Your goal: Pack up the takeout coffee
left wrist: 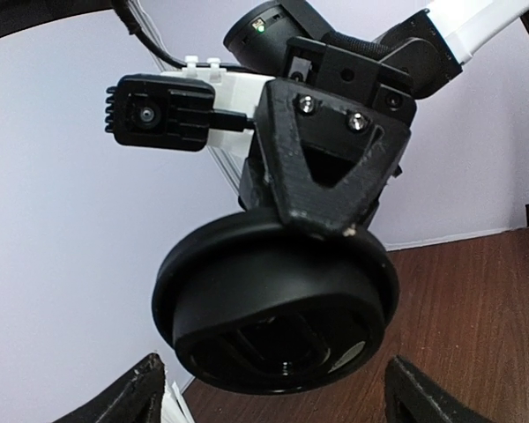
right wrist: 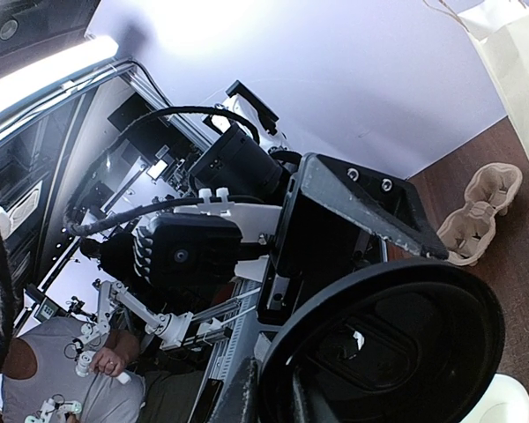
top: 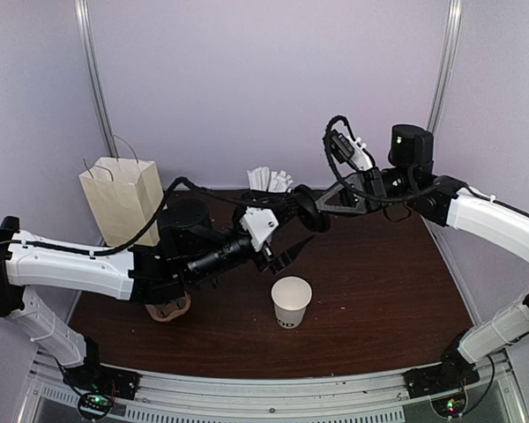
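The white paper cup [top: 291, 301] stands upright and uncovered on the table, with dark letters low on its side. In the air above and behind it, my right gripper [top: 322, 210] is shut on the rim of the black lid [top: 310, 209], holding it on edge. The right wrist view shows the lid [right wrist: 388, 344] large, pinched at its left rim by my right gripper [right wrist: 278, 401]. My left gripper [top: 291, 231] faces the lid [left wrist: 273, 308] with its jaws open. Its fingers [left wrist: 145, 392] stand wide on either side, clear of the lid. A sliver of the cup [right wrist: 502, 407] shows bottom right.
A tan paper bag [top: 122, 198] stands at the back left. The brown pulp cup tray [top: 167, 308] lies under my left arm. A second white cup with wrapped sticks [top: 269, 181] sits at the back centre. The dark wooden table [top: 388, 291] has walls close behind.
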Tool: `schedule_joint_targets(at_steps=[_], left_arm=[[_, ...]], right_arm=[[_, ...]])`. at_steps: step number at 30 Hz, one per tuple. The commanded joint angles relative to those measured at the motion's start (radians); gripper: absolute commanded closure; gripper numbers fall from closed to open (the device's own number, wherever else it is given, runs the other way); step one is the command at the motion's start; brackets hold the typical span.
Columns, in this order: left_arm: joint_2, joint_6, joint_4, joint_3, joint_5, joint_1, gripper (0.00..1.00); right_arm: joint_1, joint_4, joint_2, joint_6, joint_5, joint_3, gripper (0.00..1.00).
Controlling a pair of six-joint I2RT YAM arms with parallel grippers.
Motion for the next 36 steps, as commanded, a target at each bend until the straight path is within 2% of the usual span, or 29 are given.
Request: schedule_joint_targets(at_steps=[1,11,28,31,33,36], left_arm=[[0.017,-0.029,0.057,0.038,0.022,0.005,0.13],[0.069,-0.043,0.106,0.064,-0.014,0.005,0.13],[0.081,-0.081,0.127,0.066,-0.024,0.005,0.20],[0.070,-0.091,0.105,0.065,-0.035,0.005,0.22],[0.055,-0.121,0.036,0.083,-0.059,0.007,0.22],[0.029,-0.170,-0.196,0.144,-0.036,0.018,0.22]], right_arm=[[-0.006,0.043,-0.025,0.020,-0.014,-0.009,0.86],[-0.006,0.190,-0.020,0.141,-0.004,-0.041,0.87],[-0.006,0.187,-0.014,0.118,0.005,-0.064,0.87],[-0.016,0.153,-0.015,0.079,-0.003,-0.056,0.79],[-0.051,0.087,-0.023,0.017,-0.025,-0.031,0.74],[-0.142,-0.187,-0.051,-0.197,-0.047,0.014,0.67]])
